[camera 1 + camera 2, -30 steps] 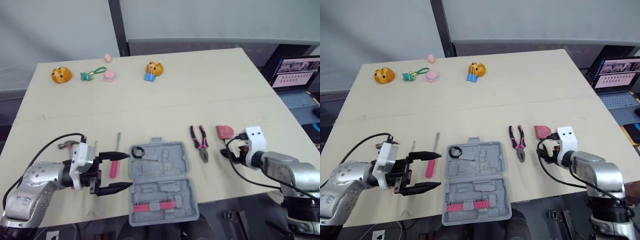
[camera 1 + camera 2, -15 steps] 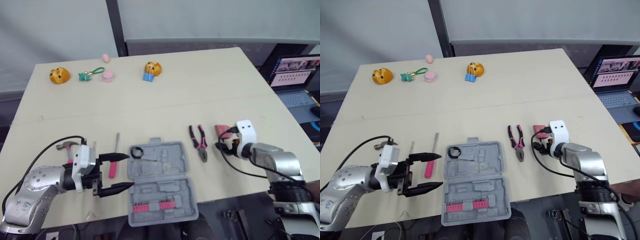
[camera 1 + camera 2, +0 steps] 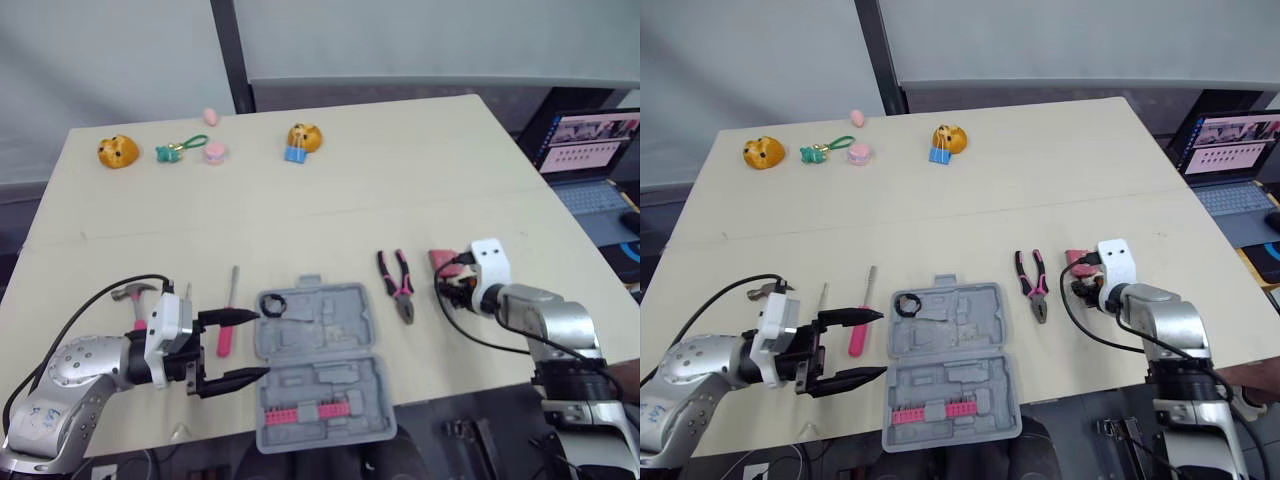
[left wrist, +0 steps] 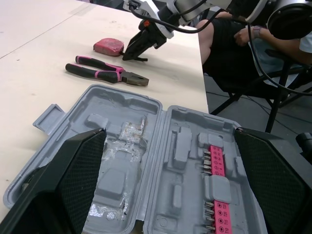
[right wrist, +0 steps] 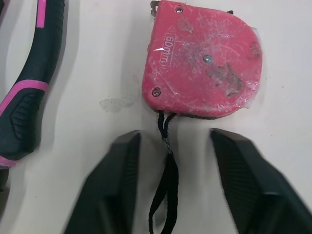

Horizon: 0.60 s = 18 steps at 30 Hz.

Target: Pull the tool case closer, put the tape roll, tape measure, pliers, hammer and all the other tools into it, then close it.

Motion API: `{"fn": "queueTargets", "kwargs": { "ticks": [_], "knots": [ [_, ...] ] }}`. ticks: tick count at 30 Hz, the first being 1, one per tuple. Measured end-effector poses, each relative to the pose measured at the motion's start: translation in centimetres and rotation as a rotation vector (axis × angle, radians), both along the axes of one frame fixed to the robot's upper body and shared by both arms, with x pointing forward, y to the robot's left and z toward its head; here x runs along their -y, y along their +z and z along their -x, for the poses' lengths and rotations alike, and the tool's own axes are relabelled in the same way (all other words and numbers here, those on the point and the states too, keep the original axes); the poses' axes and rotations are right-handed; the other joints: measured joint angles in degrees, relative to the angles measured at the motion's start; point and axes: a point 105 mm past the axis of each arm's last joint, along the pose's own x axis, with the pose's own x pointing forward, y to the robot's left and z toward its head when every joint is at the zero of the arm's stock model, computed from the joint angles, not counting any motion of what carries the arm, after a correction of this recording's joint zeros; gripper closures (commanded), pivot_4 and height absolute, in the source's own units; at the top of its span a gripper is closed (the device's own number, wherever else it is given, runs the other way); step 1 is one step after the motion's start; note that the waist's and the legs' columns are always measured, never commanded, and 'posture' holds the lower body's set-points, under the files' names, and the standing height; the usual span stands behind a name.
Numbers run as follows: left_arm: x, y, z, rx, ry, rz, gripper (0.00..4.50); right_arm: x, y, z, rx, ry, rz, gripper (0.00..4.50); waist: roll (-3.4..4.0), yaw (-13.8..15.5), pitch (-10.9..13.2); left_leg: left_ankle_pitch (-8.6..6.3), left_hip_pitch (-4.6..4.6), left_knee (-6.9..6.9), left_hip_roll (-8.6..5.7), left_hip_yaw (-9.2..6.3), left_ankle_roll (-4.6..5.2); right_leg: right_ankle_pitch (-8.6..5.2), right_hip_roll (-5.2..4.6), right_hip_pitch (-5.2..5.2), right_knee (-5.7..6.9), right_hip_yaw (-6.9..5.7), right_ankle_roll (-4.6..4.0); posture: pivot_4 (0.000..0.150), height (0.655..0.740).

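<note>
Head views, case (image 3: 330, 350): lies open near the front edge of the table (image 3: 350, 190), between the arms; the tape roll (image 3: 274, 303) already sits in its far half, so packing looks barely begun.
Head views, left gripper (image 3: 258, 345): jaws wide, tips at the case's left side, probably placed to steady or drag it; the screwdriver (image 3: 227, 328) and hammer (image 3: 130, 293) lie on the table just beyond.
Head views, right gripper (image 3: 452, 290): low over the table, just on the near side of the tape measure (image 3: 445, 260); the pliers (image 3: 397, 285) lie between that and the case.
Left wrist view: fingers (image 4: 73, 175) far apart, framing the case; nothing held.
Right wrist view: fingers (image 5: 122, 185) parted, straddling the strap (image 5: 165, 195), just short of the tape measure's red body; seemingly lined up for a grasp, already closing on the strap.
</note>
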Motion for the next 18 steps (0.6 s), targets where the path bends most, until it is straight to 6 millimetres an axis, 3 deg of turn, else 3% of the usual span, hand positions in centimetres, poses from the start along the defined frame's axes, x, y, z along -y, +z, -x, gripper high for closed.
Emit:
{"fn": "queueTargets", "kwargs": {
  "ticks": [2,18],
  "knots": [
    [0.0,0.0,0.0,0.001,0.0,0.0,0.0,-0.1,0.0,0.1,-0.003,0.002,-0.002,4.45,0.0,0.01,0.0,0.0,-0.01,0.0,0.0,0.0,0.0,0.0,0.0,0.0,-0.01,0.0,0.0,0.15,0.74],
    [0.0,0.0,0.0,-0.003,-0.009,0.0,0.0,-0.6,-0.2,1.2,-0.015,0.015,0.003,4.48,0.0,0.11,0.0,0.0,-0.05,-0.06,0.0,-0.02,0.0,0.0,0.0,0.0,-0.13,-0.03,0.0,0.15,0.74]
  ]
}}
